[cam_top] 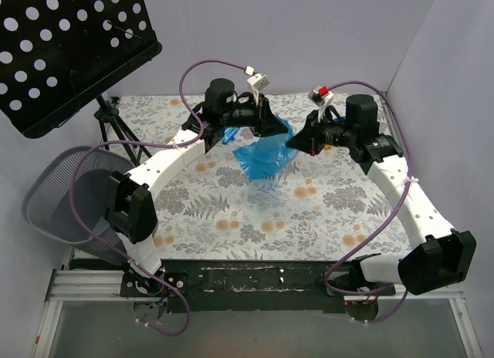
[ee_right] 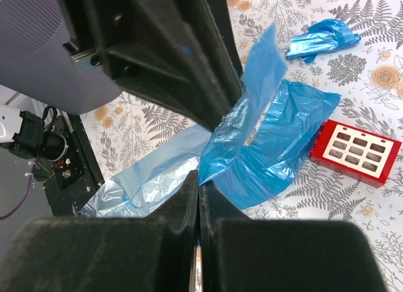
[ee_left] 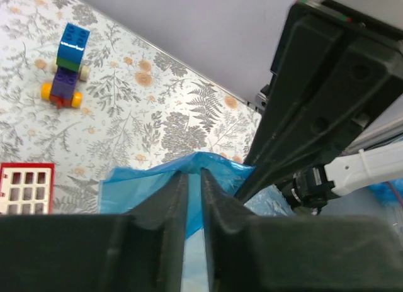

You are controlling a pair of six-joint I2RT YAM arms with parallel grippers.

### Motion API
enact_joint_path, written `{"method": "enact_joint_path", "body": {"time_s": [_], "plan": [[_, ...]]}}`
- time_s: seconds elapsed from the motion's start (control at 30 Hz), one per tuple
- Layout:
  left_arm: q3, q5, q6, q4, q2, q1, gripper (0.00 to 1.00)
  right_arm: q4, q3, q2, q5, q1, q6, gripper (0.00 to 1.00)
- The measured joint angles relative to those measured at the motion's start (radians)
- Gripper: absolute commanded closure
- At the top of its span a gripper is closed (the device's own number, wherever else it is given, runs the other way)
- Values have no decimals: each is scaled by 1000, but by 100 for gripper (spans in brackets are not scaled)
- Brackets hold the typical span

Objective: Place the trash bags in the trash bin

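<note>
The flower-patterned desk (cam_top: 231, 211) takes up most of the scene, and the trash bin (cam_top: 46, 184) sits off its left edge beside the left arm's base. As far as the overhead view shows, nothing blue is inside the bin. The trash bag (cam_top: 266, 157) is well apart from it, toward the far middle of the desk. It is lifted by its upper part between the two arms, with its lower film hanging toward the cloth; whether that film touches the cloth cannot be told. The left hand (ee_left: 194, 177) has its fingers drawn nearly together on a fold at the top of the bag. The right hand (ee_right: 199, 182) is pressed tight on another fold of the same film, so both arms are pinching one bag. A smaller blue scrap (ee_right: 321, 40) of similar film lies bunched on the desk beyond the bag, untouched. A red block (ee_right: 356, 144) rests just beside the bag's edge. Judged from this, the pickup is done, while the carry to the left and the drop into the bin are still to come, and the scrap may need its own trip.
</note>
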Motion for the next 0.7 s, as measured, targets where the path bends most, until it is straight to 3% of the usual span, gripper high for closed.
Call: {"method": "enact_joint_path", "body": {"time_s": [0.03, 0.47, 0.53, 0.6, 0.7], "plan": [[2, -3, 2, 1, 8, 1, 100, -1, -4, -4, 0, 0, 0, 99], [4, -12, 7, 6, 24, 3, 100, -4, -42, -23, -2, -40, 26, 99], [-5, -10, 6, 8, 17, 4, 72, -4, -46, -23, -2, -47, 27, 99], [-18, -4, -2, 17, 9, 5, 55, -3, -47, -23, -3, -50, 27, 99], [-37, 2, -32, 35, 3, 6, 53, -2, -47, -23, -5, -50, 29, 99]]}}
